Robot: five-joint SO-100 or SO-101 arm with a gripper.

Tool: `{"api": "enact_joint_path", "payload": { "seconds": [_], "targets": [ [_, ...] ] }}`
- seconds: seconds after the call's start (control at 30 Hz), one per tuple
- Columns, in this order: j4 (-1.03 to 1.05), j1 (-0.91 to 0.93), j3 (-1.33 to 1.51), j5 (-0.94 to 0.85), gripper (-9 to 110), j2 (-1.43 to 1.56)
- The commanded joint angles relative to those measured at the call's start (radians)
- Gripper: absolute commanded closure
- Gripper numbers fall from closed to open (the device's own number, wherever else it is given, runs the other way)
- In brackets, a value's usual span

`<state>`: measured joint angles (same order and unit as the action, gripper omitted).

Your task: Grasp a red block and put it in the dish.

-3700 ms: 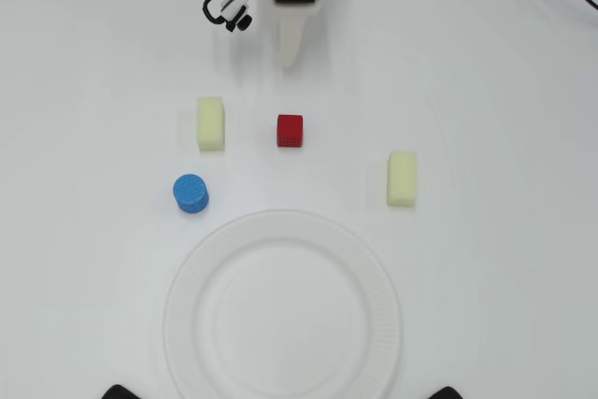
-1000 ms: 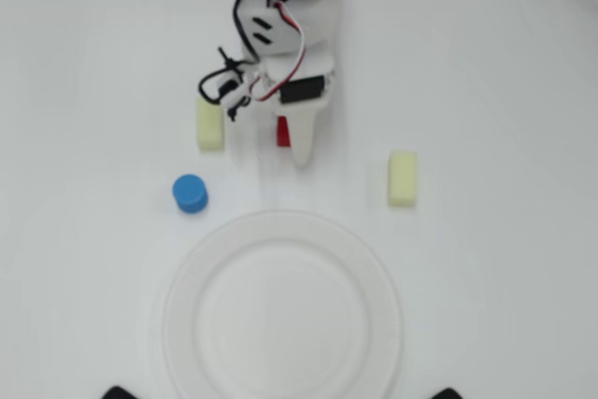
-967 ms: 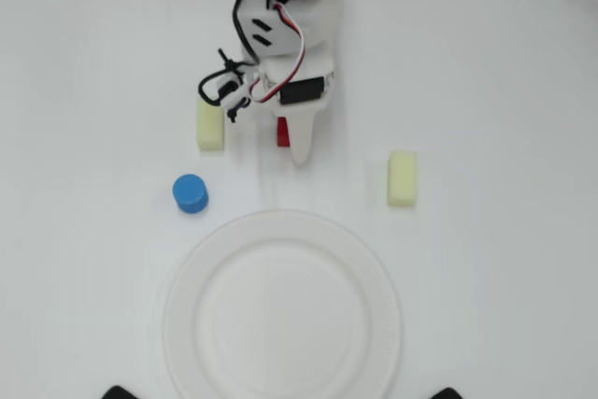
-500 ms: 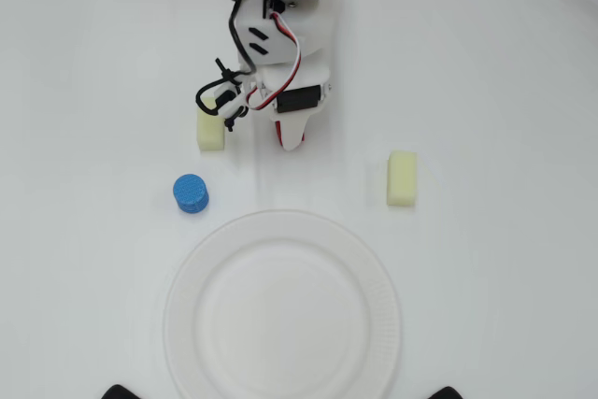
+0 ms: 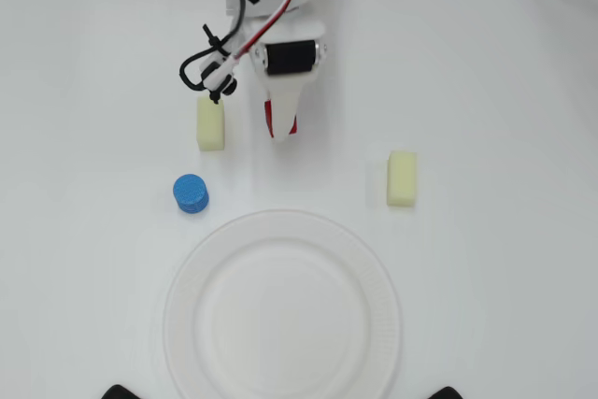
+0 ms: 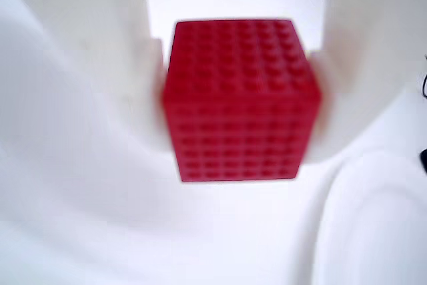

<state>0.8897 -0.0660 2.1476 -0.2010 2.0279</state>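
The red block (image 6: 240,98) is a small textured cube that fills the middle of the wrist view, pressed between my two white fingers (image 6: 87,71). In the overhead view only red slivers of the block (image 5: 295,124) show on either side of my gripper (image 5: 281,126), which points down near the top centre. The gripper (image 6: 240,105) is shut on the block. The dish (image 5: 187,306), a large white ribbed plate, lies empty at the bottom centre, well below the gripper. Its rim (image 6: 373,218) shows at the lower right of the wrist view.
A pale yellow block (image 5: 211,124) lies just left of the gripper and another (image 5: 402,178) lies to the right. A blue cylinder (image 5: 191,193) stands left of the dish's upper edge. Cables (image 5: 220,53) hang beside the arm.
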Motion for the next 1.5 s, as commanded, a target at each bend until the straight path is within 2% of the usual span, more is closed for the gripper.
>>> {"api": "enact_joint_path", "payload": {
  "seconds": [0.0, 0.2, 0.43, 0.93, 1.47],
  "targets": [
    [-0.018, 0.003, 0.003, -0.015, 101, 0.143],
    [-0.245, -0.017, 0.103, -0.064, 101, 0.242],
    [-0.416, -0.051, 0.074, -0.071, 101, 0.094],
    [-0.439, -0.037, -0.373, -0.038, 101, -0.469],
    [-0.437, -0.002, -0.400, 0.008, 100, -0.620]
  ]
}}
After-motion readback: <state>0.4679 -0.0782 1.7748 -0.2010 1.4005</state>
